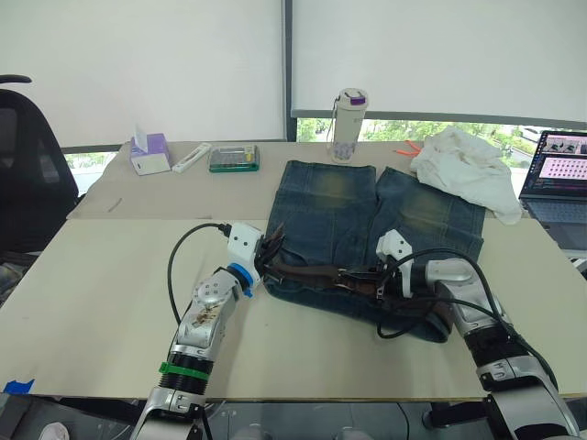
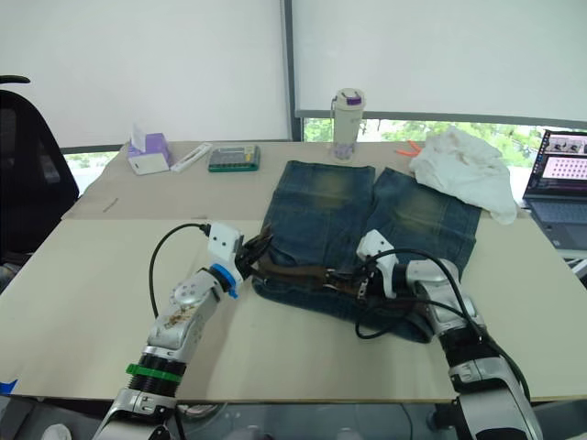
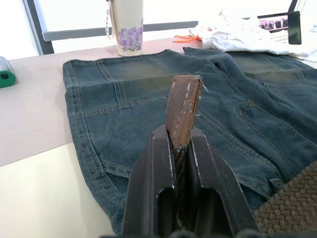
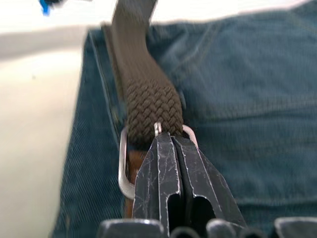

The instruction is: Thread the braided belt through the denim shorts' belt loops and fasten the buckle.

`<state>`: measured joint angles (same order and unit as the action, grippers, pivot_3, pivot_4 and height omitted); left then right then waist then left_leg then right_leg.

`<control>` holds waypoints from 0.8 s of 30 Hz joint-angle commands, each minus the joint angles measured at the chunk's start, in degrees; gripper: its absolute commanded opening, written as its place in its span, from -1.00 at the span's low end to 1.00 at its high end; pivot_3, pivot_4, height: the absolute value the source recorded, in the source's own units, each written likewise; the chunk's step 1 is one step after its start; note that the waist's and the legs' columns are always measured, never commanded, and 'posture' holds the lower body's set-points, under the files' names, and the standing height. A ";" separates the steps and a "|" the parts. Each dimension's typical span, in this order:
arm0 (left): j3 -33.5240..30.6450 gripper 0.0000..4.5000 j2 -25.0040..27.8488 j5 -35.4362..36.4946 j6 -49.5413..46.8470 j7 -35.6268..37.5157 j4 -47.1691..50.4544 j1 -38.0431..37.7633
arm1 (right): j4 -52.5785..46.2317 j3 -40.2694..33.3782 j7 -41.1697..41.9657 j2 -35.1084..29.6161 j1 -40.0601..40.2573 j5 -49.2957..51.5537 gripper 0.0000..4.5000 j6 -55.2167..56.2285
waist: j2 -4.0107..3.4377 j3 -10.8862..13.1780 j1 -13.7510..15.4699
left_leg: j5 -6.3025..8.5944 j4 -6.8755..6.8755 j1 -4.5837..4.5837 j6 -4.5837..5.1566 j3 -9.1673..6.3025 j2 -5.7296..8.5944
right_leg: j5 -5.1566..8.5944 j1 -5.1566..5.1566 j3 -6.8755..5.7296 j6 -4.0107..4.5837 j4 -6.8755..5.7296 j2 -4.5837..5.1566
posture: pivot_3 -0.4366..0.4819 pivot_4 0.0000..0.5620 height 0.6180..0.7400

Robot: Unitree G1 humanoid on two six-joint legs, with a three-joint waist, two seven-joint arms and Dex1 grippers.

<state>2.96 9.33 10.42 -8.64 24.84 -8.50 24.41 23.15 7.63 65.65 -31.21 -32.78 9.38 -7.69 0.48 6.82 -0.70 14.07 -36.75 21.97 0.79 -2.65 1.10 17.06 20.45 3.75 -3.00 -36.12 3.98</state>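
Faded blue denim fills the middle of the bench (image 1: 110,275): one pair of denim shorts (image 1: 367,220) lies flat, waistband toward us, legs pointing at the window. Along that waistband we see a single braided belt (image 1: 312,272), dark brown, running between our two grippers. How many belt loops it passes through we cannot tell; the strap and the grippers cover them.

The left gripper (image 3: 181,148) is clamped tight on the belt's leather tip, which stands up from between its fingers. The right gripper (image 4: 171,141) is closed as well, pinching at the buckle (image 4: 124,168); the silver frame shows on one side of the fingers and only as a sliver on the other, and the prong peeks out at the fingertips. Whether the fingers grip the metal or the braid beneath it is hard to make out.

Beyond the shorts we count one flowered tumbler (image 1: 348,112), one white cloth (image 1: 468,170), one tissue box (image 1: 149,153), one green case with a clear lid, and one laptop (image 1: 558,179), cut off by the frame's right edge.
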 commanded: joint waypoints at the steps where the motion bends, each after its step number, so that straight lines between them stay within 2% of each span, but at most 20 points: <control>1: -0.19 -1.00 -0.23 -0.11 1.10 -0.03 1.15 0.14 | 0.46 2.21 1.46 -1.21 0.23 -2.36 -0.97 0.83 | 0.00 -0.01 0.00 | 0.00 0.00 -0.01 0.00 0.00 -0.01 | 0.00 -0.01 0.00 0.00 0.00 -0.01 | -0.05 -0.47 1.00; 16: 0.04 -1.00 -0.37 -0.65 1.77 0.02 0.52 0.12 | 1.88 3.92 3.18 -0.90 1.02 -3.64 -0.97 3.68 | -0.01 -0.02 -0.03 | 0.00 0.00 -0.09 0.00 0.00 -0.01 | 0.00 -0.08 -0.02 0.00 0.02 -0.01 | -0.05 -0.47 1.00; 24: 0.14 -1.00 -0.60 -0.93 1.86 0.37 0.58 0.19 | 3.60 5.94 0.52 -0.66 0.16 -7.10 -0.97 3.39 | 0.01 -0.15 -0.08 | 0.00 0.00 -0.13 0.00 0.00 -0.02 | 0.00 -0.11 -0.01 0.00 0.03 0.00 | -0.05 -0.47 1.00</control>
<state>3.11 8.78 9.49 -8.42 24.91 -8.51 24.39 24.39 10.72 66.70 -32.08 -33.45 5.52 -3.04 0.50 6.67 -0.78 14.08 -36.74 21.82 0.79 -2.64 1.08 17.06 20.34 3.74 -3.00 -36.09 3.98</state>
